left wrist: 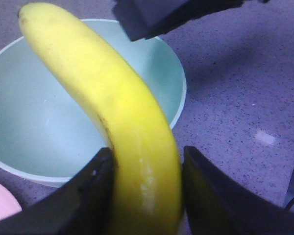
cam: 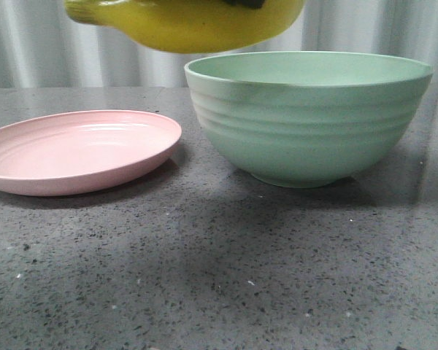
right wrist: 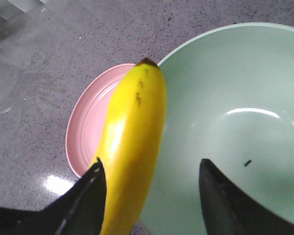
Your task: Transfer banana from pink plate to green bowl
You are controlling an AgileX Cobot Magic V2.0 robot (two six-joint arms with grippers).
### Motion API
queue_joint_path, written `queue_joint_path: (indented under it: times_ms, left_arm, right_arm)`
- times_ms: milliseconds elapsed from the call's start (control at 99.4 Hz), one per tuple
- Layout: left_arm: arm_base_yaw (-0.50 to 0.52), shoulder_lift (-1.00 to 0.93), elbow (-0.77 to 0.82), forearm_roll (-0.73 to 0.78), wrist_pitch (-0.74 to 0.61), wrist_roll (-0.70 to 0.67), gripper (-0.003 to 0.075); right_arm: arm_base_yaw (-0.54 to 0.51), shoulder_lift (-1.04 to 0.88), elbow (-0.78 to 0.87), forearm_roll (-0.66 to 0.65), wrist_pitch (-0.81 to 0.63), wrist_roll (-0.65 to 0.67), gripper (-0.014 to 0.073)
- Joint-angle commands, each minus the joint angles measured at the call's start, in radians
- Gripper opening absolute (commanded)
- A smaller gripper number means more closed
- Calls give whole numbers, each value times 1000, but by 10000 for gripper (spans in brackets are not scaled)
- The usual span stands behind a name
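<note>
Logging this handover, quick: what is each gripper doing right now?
Left gripper: closed on the banana.
Right gripper: open, one finger against the banana, not clamping it.

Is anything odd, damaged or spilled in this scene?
Nothing is spilled or tipped. The green bowl and pink plate sit upright. The only oddity is a small dark speck inside the bowl. The banana is held in the left gripper, over the bowl.

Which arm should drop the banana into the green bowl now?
Left. The left gripper has its jaws clamped on the banana, with the green bowl beneath. The right gripper stands open, touching it on one side only.
</note>
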Motion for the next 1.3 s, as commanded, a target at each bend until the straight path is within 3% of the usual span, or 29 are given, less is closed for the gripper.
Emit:
queue_joint_path:
  times_ms: [0, 523, 654, 805, 1087, 1288]
  left_arm:
    - [-8, -21, -39, -17, -91, -1, 246]
    - [-8, -21, -39, -17, -91, -1, 246]
    - [-8, -21, -39, -17, -91, -1, 256]
    - [-8, -21, -39, -17, -88, -1, 338]
    - [-6, -39, -56, 11, -83, -1, 337]
    - [-6, -90, -75, 11, -87, -1, 337]
  right_arm:
    - [15, 28, -45, 68, -81, -12, 354]
    - [51, 137, -76, 158, -139, -12, 334]
    - [51, 137, -76, 158, -139, -12, 157]
    - [51, 137, -76, 158, -142, -12, -71]
    - [49, 131, -87, 146, -148, -12, -71]
    - [7, 127, -177, 5, -135, -12, -71]
